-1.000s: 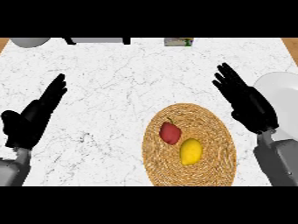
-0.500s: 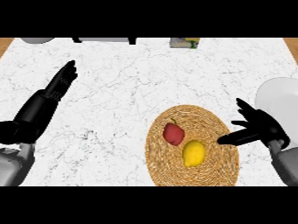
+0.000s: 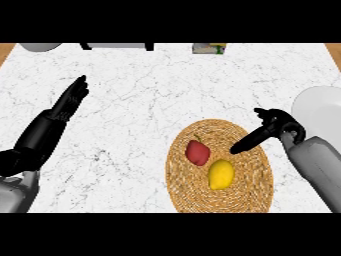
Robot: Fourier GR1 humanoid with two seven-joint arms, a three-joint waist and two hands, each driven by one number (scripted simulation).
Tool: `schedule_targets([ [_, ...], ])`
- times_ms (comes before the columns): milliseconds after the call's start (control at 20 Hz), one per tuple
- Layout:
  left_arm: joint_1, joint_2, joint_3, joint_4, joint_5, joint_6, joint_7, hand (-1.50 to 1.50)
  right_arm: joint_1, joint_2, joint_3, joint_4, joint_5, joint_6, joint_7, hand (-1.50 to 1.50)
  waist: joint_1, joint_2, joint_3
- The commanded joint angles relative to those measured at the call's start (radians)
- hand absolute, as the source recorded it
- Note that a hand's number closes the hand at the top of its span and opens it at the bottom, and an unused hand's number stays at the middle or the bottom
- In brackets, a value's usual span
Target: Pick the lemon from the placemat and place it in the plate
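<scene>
A yellow lemon (image 3: pixel 221 174) lies on the round woven placemat (image 3: pixel 219 167), right of centre near the front. A red fruit (image 3: pixel 197 152) sits just up and left of it on the same mat. The white plate (image 3: pixel 330 116) stands at the right edge of the counter. My right hand (image 3: pixel 270 131) hangs over the mat's right side, fingers bent and holding nothing, only the thumb pointing down-left, its tip a little above and right of the lemon. My left hand (image 3: pixel 49 123) is stretched out open over the counter's left half, far from the mat.
The white marble counter (image 3: pixel 151 90) fills the view. A grey bowl (image 3: pixel 41 47), a dark appliance (image 3: pixel 117 46) and a small green-labelled box (image 3: pixel 209 48) line the back edge. Wooden floor shows past both back corners.
My right hand has turned and come down-left from beside the plate over the mat, toward the lemon. My left hand has stretched further forward. Lemon and red fruit have not moved.
</scene>
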Motion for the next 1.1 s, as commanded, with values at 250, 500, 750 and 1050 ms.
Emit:
schedule_targets([
  [250,0.004,-0.018,0.012,-0.010,0.003,-0.015,0.019,0.00,-0.130,0.042,-0.080,0.043,-0.250,0.119,0.345,-1.50,-0.011,0.000,0.002],
  [500,0.002,0.026,0.058,-0.020,0.033,-0.065,0.017,0.00,-0.164,-0.011,-0.044,0.138,-0.314,0.195,0.369,-1.50,0.002,0.002,0.002],
  [750,0.012,-0.020,0.038,-0.010,-0.005,-0.034,0.002,0.00,-0.219,-0.037,-0.027,0.221,-0.360,0.189,0.384,-1.50,0.002,0.004,0.002],
  [1050,0.026,-0.019,0.051,-0.010,-0.028,-0.050,-0.013,0.00,-0.187,-0.057,-0.019,0.233,-0.408,0.192,0.342,-1.50,-0.006,0.001,0.003],
])
